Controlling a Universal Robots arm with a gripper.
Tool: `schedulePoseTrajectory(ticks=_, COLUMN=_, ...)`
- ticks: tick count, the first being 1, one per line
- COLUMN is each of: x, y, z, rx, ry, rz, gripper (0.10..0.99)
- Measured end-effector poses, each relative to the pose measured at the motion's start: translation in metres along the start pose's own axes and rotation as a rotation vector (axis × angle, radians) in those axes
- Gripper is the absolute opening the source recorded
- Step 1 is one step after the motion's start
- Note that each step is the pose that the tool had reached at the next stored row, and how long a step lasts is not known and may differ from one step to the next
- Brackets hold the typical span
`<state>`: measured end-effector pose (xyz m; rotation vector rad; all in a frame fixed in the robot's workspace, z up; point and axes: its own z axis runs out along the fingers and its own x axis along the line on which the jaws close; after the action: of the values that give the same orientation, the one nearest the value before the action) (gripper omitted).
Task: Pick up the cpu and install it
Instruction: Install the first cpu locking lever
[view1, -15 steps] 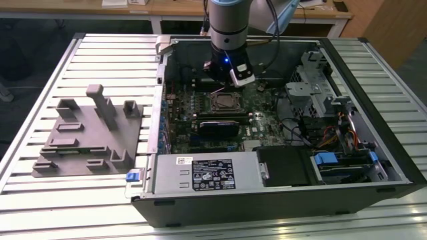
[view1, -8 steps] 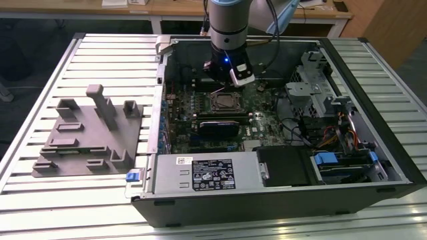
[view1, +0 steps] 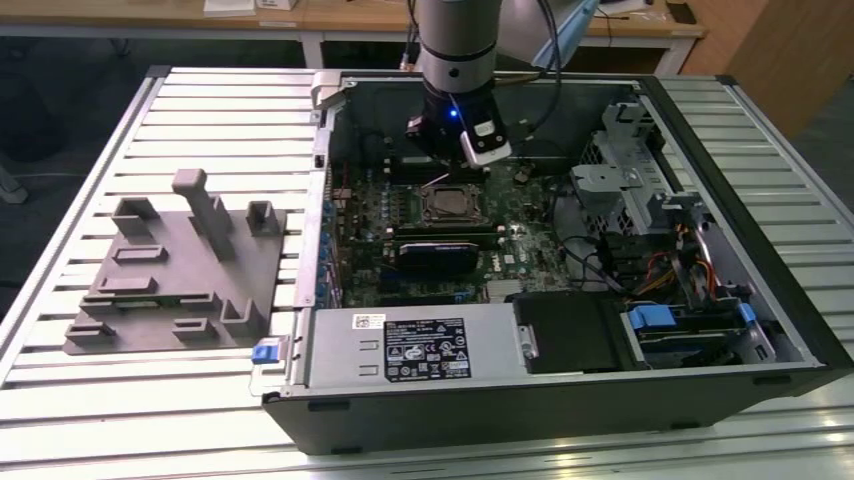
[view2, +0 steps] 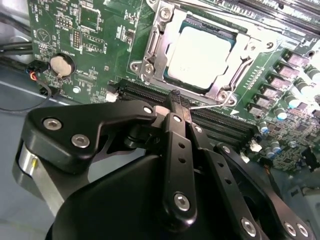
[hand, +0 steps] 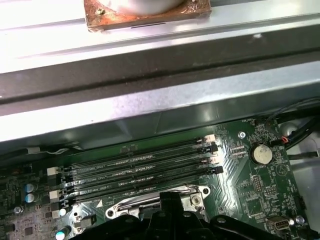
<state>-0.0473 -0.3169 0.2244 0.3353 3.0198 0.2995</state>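
In the exterior view, the arm is seen reaching down into the open computer case, with the pincer hovering just above the socket on the motherboard. The grey plastic fixture stands well apart on the slatted tabletop.

In the second wrist view, the cpu is seen lying flat inside the metal frame of the socket, so placement is judged done. The pincer's fingers are pressed together, with nothing held.

In the first wrist view, the memory slots are shown beside the socket's frame.
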Motion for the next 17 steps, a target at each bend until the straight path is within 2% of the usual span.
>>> schedulePoseTrajectory(ticks=2, x=0.0, y=0.0, z=-0.0005, rx=-0.003, ry=0.0005, rz=0.0, gripper=0.106)
schedulePoseTrajectory(ticks=3, x=0.0007, y=-0.0003, z=0.0012, rx=-0.012, ry=-0.0055, rz=0.0, gripper=0.106)
schedulePoseTrajectory(ticks=4, x=0.0011, y=-0.0004, z=0.0018, rx=-0.013, ry=-0.0107, rz=-0.001, gripper=0.106)
schedulePoseTrajectory(ticks=6, x=0.002, y=-0.0007, z=0.003, rx=-0.016, ry=-0.025, rz=-0.004, gripper=0.106)
schedulePoseTrajectory(ticks=10, x=0.0046, y=-0.0011, z=0.0047, rx=-0.025, ry=-0.0621, rz=-0.012, gripper=0.106)
schedulePoseTrajectory(ticks=11, x=0.0055, y=-0.0011, z=0.0051, rx=-0.027, ry=-0.0691, rz=-0.013, gripper=0.106)
schedulePoseTrajectory(ticks=13, x=0.0071, y=-0.0008, z=0.0056, rx=-0.029, ry=-0.0759, rz=-0.014, gripper=0.106)
schedulePoseTrajectory(ticks=17, x=0.0099, y=-0.0001, z=0.0072, rx=-0.03, ry=-0.0817, rz=-0.015, gripper=0.106)
